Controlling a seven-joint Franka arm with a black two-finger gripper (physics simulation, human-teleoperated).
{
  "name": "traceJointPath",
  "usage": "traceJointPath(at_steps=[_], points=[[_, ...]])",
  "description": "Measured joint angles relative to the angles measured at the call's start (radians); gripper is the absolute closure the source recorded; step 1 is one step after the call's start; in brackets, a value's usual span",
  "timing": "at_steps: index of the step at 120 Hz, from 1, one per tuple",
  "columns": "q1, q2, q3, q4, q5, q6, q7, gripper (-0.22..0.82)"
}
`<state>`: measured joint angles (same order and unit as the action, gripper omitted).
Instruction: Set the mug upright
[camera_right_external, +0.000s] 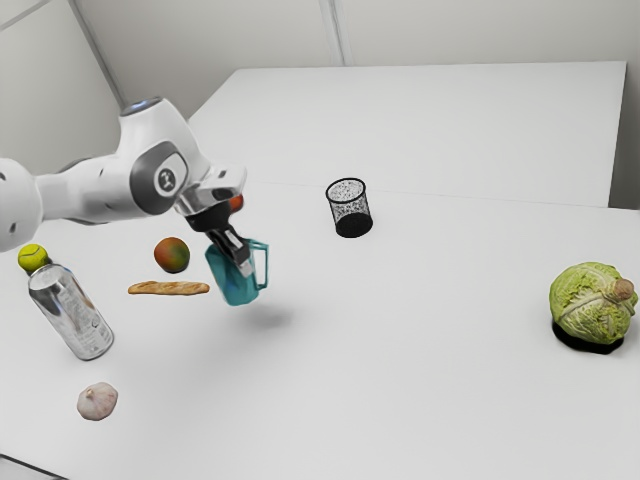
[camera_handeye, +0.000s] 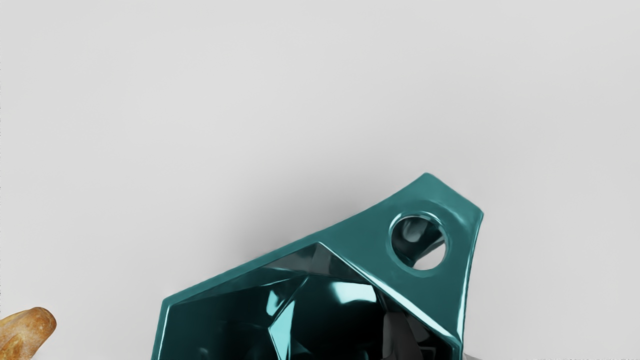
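Operator: Report task status. Where is the mug (camera_right_external: 238, 288)?
Technician: Left of centre in the exterior view, at mid-height of the frame, to the right of the baguette (camera_right_external: 168, 288). It is raised above the table (camera_right_external: 400, 400); its shadow (camera_right_external: 268, 317) lies apart from the base, lower and to the right in the frame.

Operator: State of the gripper (camera_right_external: 244, 264)?
Technician: Clamped on the upper part of the mug. The clearance under the mug supports this reading. Exact contact of each finger cannot be confirmed.

Operator: Orientation?
Technician: Near upright, with a slight lean. In the exterior view the base sits a little to the right of the mouth, and the handle (camera_right_external: 266, 265) points to the frame's right. In the wrist view the rim (camera_handeye: 240, 271) and the interior face the camera.

Operator: Completed steps?
Technician: Grasp and lift: done. Turning the mouth upward: largely done, in my judgement.

Operator: Remaining steps?
Technician: Three. First, correct the remaining lean. Second, lower until the base is flat on the table. Third, release and retract clear of the mug. Caution: releasing at this height or angle could tip it over.
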<state>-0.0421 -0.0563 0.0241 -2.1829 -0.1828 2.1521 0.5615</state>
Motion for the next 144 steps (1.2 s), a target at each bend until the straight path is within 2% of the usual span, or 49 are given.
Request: traceJointPath(at_steps=[20,64,115,144], points=[[-0.01,-0.03,-0.003,-0.096,0.067,0.102,-0.09,0.79],[-0.013,-0.053,-0.004,-0.22,0.127,0.324,-0.226,0.79],[-0.014,-0.056,-0.003,-0.309,0.131,0.489,-0.309,0.79],[-0.015,-0.041,-0.004,-0.313,0.129,0.533,-0.332,0.79]])
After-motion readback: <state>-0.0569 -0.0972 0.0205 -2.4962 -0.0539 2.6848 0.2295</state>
